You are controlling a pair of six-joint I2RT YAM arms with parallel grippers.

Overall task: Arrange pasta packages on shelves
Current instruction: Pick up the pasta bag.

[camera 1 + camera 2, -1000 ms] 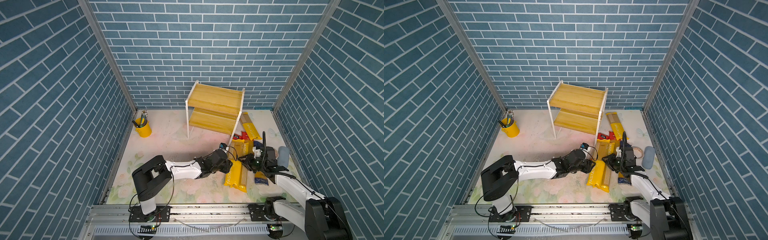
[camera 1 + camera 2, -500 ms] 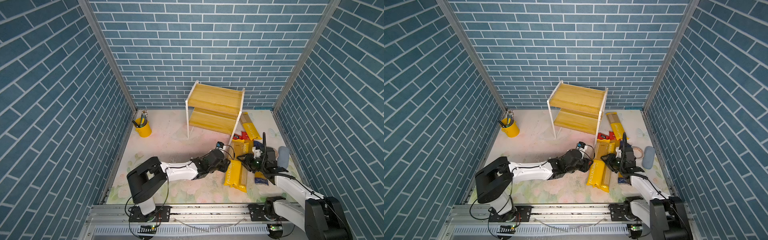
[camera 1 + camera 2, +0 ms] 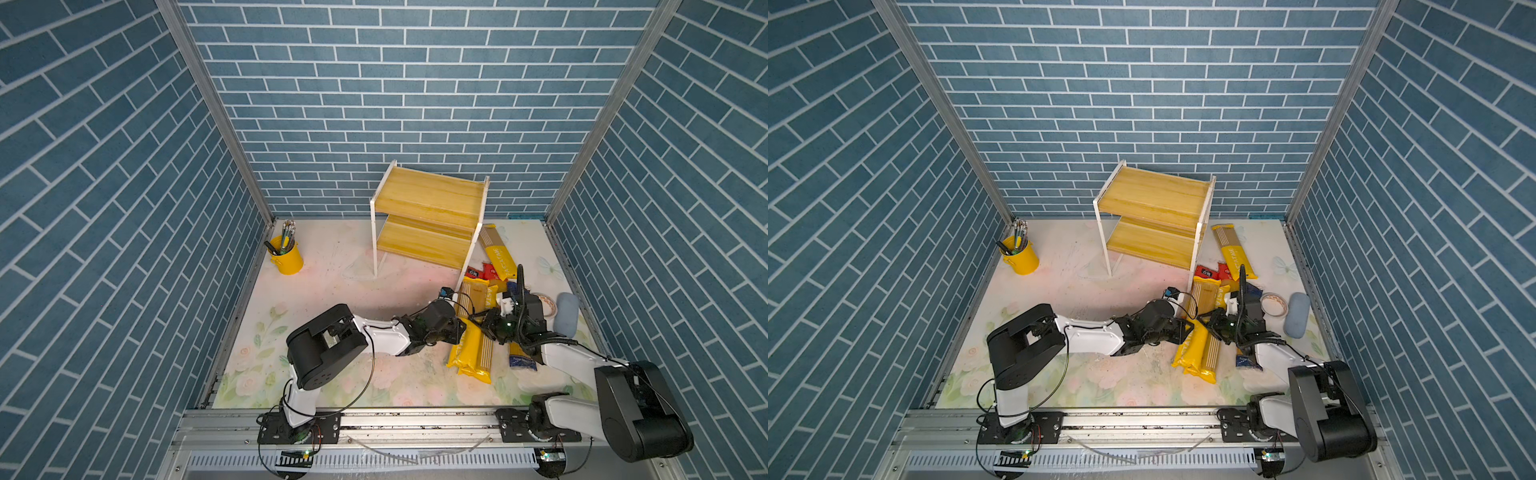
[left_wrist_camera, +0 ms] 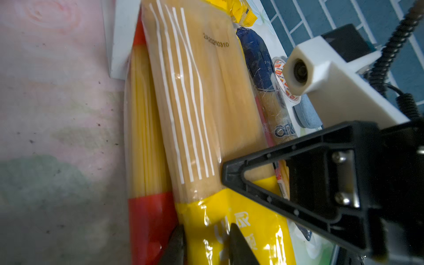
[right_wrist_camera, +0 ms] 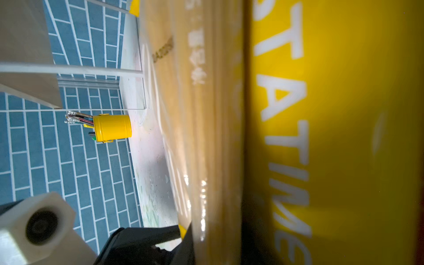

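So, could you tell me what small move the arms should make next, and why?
Probably lift the yellow PASTATIME package slightly: the left gripper pinches its yellow part, the right gripper sits against its other side, it overlaps a red-ended bag, and both shelves are bare.

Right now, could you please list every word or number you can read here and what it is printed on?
"2A20250310": top pasta bag, tan part.
"STATIME", start cut off: yellow pasta bag.
"STATIME": pasta bag beside the shelves, by the shelves.
Too small or blurred: tape roll print, blue-ended bag label.
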